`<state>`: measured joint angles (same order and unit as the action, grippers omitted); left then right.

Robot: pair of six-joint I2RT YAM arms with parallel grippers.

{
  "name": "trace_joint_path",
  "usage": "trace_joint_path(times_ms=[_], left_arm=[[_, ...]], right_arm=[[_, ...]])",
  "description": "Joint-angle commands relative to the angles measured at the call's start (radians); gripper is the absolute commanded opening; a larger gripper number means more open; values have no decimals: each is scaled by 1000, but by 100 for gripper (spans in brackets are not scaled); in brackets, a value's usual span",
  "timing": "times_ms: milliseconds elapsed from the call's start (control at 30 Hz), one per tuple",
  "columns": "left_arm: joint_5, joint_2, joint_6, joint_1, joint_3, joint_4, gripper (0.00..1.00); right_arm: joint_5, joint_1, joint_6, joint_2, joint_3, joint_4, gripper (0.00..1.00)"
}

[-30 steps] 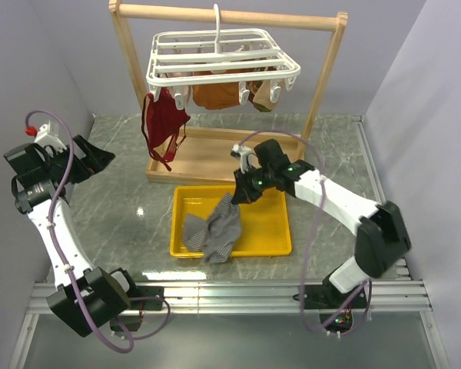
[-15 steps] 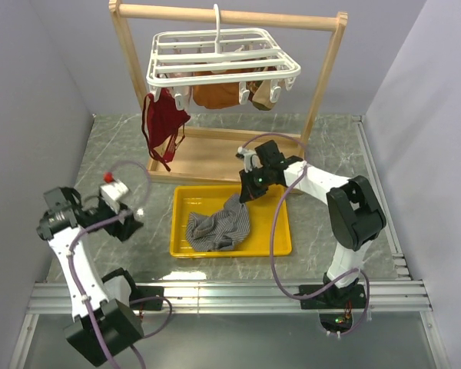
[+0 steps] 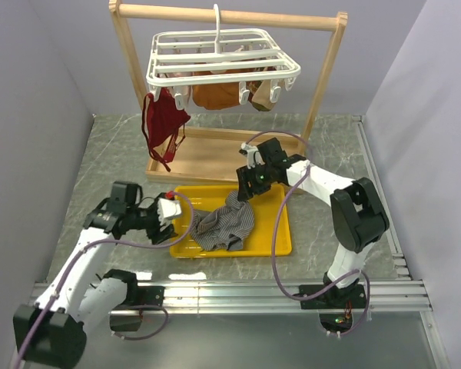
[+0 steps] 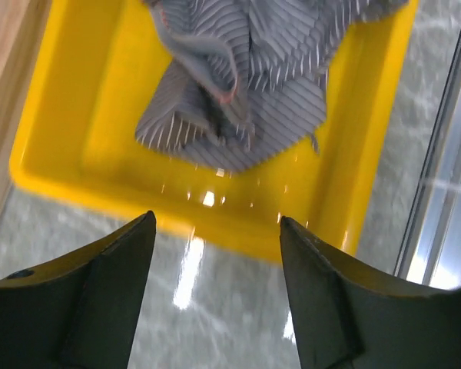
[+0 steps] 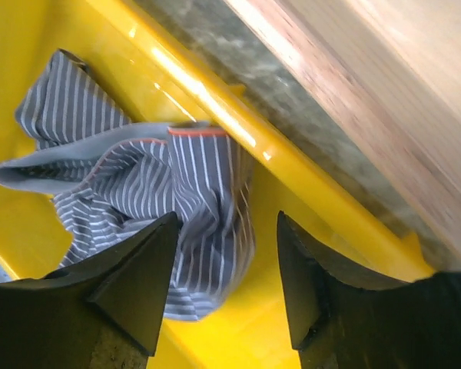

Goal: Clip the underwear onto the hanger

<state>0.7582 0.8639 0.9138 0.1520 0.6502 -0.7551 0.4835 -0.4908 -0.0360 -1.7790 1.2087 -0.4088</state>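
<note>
Centre frame from above, the underwear (image 3: pixel 224 223) lies crumpled in the yellow tray (image 3: pixel 275 229). The hanger (image 3: pixel 223 61) hangs from the wooden stand (image 3: pixel 292 18) at top.

Left wrist view: the left gripper (image 4: pixel 215 292) is spread and empty, at the tray's near rim.

Right wrist view: the right gripper (image 5: pixel 227 292) is parted and empty, with the cloth at centre left.

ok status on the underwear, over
Both open: left tool beside the yellow tray, right tool above the underwear. It lies crumpled in the tray, not on the hanger. Only the wooden stand base between tray and hanger.
</note>
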Motion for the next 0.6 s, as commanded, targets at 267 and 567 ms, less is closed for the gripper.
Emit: trace_joint_path(times_ms=[267, 567], left_arm=[[-160, 227, -386, 319, 22, 410, 67], [-252, 339, -435, 446, 29, 464, 62]], right_arm=[[-158, 4, -31, 236, -20, -73, 59], [-48, 3, -31, 305, -64, -53, 53]])
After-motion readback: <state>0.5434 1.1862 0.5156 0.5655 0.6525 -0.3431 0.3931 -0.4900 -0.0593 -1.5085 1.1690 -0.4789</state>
